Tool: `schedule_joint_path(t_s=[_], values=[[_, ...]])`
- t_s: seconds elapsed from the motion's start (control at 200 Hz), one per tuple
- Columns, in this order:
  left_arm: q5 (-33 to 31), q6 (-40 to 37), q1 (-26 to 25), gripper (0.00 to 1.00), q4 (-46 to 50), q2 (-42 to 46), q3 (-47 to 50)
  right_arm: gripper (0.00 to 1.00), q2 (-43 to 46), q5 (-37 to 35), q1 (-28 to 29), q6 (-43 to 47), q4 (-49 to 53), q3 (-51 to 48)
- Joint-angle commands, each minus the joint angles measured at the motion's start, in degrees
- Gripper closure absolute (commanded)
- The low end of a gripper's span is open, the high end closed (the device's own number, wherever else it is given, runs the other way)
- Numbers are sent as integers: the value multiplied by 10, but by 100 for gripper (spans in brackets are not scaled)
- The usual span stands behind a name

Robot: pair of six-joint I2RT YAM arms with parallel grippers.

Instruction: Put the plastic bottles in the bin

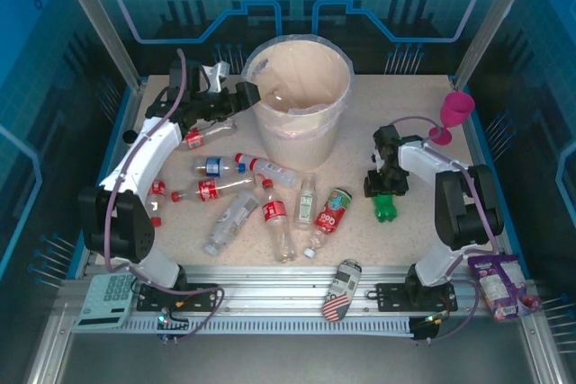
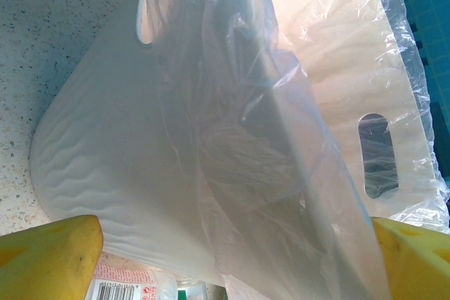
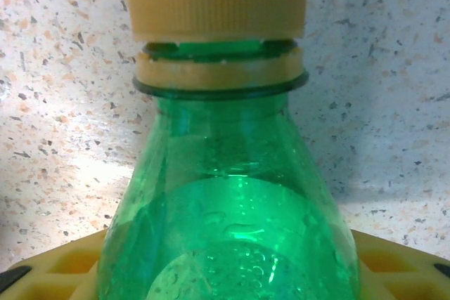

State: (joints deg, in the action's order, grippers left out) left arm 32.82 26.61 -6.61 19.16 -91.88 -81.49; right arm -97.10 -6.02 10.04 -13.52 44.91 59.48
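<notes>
The cream-white bin (image 1: 297,101) with its clear bag liner stands at the back centre. My left gripper (image 1: 252,93) hovers at its left rim, open, with nothing between the yellow fingertips (image 2: 49,258); the bin wall (image 2: 133,166) and bag spread close in front of that gripper (image 2: 235,272). A red-labelled bottle (image 2: 130,286) lies just below it. My right gripper (image 1: 385,186) is shut on the all-green bottle (image 3: 232,223), whose tan cap points away over the table; this green bottle (image 1: 387,208) sits at the right. Several clear bottles (image 1: 277,218) lie scattered mid-table.
A pink goblet (image 1: 453,114) stands at the back right, behind the right arm. A grey thing with red-and-white stripes rests on the front rail. A calculator (image 1: 106,301) lies at the front left and a printed packet (image 1: 499,285) at the front right.
</notes>
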Motion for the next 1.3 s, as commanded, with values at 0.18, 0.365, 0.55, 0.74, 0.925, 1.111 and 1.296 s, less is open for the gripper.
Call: schedule_joint_path(t_s=[0.18,0.365,0.55,0.74,0.925,1.111,1.296], values=[[-27,-31,-11,6,78,-25,12,50,61,64,-10,21,36,65],[-29,-30,-11,6,78,-24,11,55,129,105,-11,22,53,131],[-26,-29,-11,6,77,-24,10,59,188,104,-11,25,77,215],[-43,-43,-20,6,88,-24,8,60,202,120,-10,37,79,324],[-44,-45,-30,6,89,-25,6,62,163,152,14,35,59,429],[-54,-56,-47,6,97,-32,5,61,104,149,85,52,22,505],[-56,-59,-53,6,99,-37,4,61,39,136,139,56,-22,563]])
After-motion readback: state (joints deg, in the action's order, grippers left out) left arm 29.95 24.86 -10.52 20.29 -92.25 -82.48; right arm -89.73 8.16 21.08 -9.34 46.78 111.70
